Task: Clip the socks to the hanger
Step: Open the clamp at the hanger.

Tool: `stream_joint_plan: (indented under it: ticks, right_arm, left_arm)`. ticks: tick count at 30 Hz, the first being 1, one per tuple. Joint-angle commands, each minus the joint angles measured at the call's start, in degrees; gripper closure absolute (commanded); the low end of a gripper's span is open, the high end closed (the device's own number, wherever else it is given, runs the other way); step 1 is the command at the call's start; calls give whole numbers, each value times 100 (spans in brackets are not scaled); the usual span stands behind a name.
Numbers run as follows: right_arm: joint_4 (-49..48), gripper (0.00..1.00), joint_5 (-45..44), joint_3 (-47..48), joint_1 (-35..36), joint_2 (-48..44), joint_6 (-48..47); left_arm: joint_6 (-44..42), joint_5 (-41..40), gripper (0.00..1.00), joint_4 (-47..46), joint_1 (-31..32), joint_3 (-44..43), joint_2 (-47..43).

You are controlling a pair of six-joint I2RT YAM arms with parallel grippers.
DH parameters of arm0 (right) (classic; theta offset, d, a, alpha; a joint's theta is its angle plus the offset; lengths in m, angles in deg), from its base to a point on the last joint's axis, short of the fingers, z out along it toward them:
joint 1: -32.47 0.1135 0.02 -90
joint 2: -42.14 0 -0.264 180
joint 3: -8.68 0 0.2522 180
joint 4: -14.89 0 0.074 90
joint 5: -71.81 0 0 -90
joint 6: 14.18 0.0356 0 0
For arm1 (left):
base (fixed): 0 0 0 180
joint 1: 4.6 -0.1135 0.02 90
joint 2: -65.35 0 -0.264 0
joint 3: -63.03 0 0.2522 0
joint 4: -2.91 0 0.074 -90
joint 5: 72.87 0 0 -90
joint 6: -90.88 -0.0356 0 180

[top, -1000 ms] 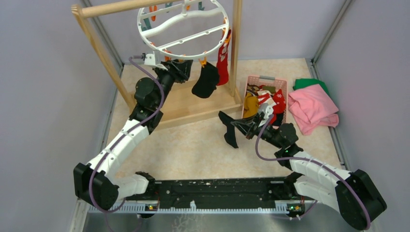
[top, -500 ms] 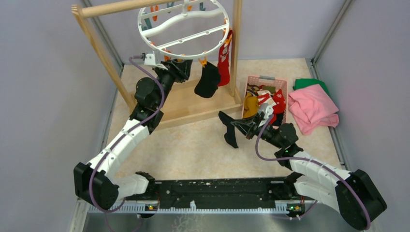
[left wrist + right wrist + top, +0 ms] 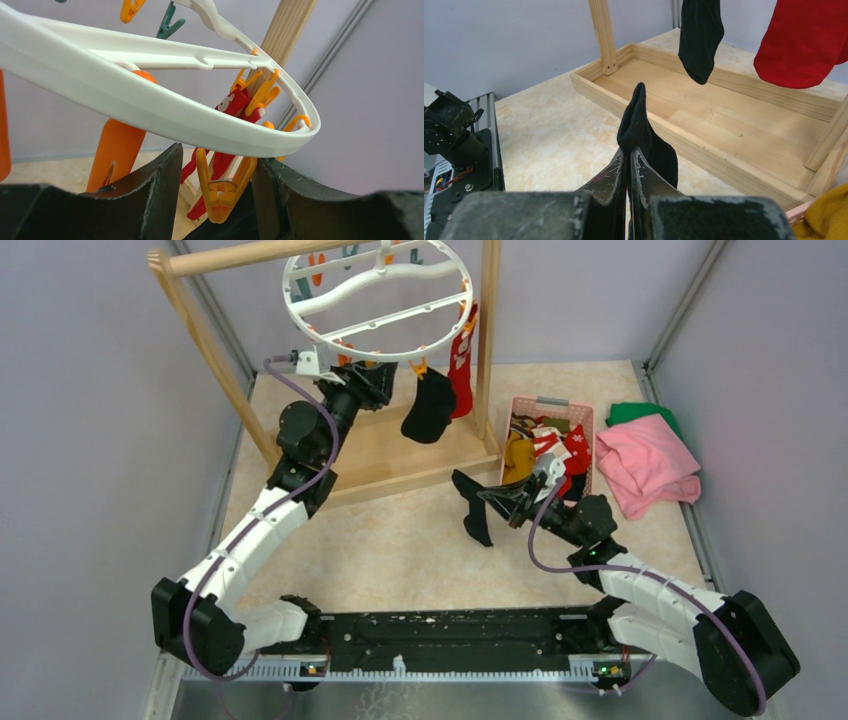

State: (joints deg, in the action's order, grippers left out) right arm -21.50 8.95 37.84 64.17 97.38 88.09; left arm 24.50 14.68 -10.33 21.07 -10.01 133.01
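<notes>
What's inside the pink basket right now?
The pink basket holds a jumble: a yellow sock, red-and-white socks and some dark fabric. Anything beneath them is covered, and the right arm hides the basket's near edge.

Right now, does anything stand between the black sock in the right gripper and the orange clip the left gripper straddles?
Yes, the clipped black sock does. The held black sock in the right gripper faces tabletop, the low wooden base and the hanging black and red socks. A clipped black sock hangs beside the orange clip that the left gripper straddles.
</notes>
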Motion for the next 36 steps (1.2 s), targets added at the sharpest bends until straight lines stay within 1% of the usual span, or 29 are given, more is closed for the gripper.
stream_joint_plan:
  ticks: [1,4,8,11,12,16,19,23,27,29,32,36]
  right_arm:
    - [-254,100,47,177,-66,-27,55]
    - [-259,100,54,180,-66,-10,55]
    - [-267,100,62,187,-62,1,60]
    - [-267,100,64,192,-60,4,65]
    - [-267,100,64,192,-62,4,65]
    - [-267,100,79,188,-63,4,62]
    - [-258,100,117,206,-65,4,56]
    - [-222,100,328,291,-60,72,55]
    - [-245,100,823,481,-55,255,161]
    - [-337,100,921,585,13,350,204]
    - [31,100,682,902,301,406,-88]
    - [881,100,-117,1717,976,701,-745]
  left_arm:
    - [-84,-19,43,-392,34,-125,-116]
    - [-109,7,44,-402,34,-134,-82]
    - [-138,41,50,-405,42,-152,-63]
    - [-125,50,58,-403,48,-175,-55]
    - [-121,52,59,-396,47,-186,-52]
    - [-81,60,67,-333,77,-239,-25]
    - [-51,70,77,-308,94,-287,3]
    - [-16,47,84,-250,124,-339,34]
    - [-7,3,86,-205,160,-392,78]
    - [-6,-8,88,-152,174,-427,103]
    - [23,-58,91,-104,192,-443,136]
    - [81,-168,94,-58,193,-467,201]
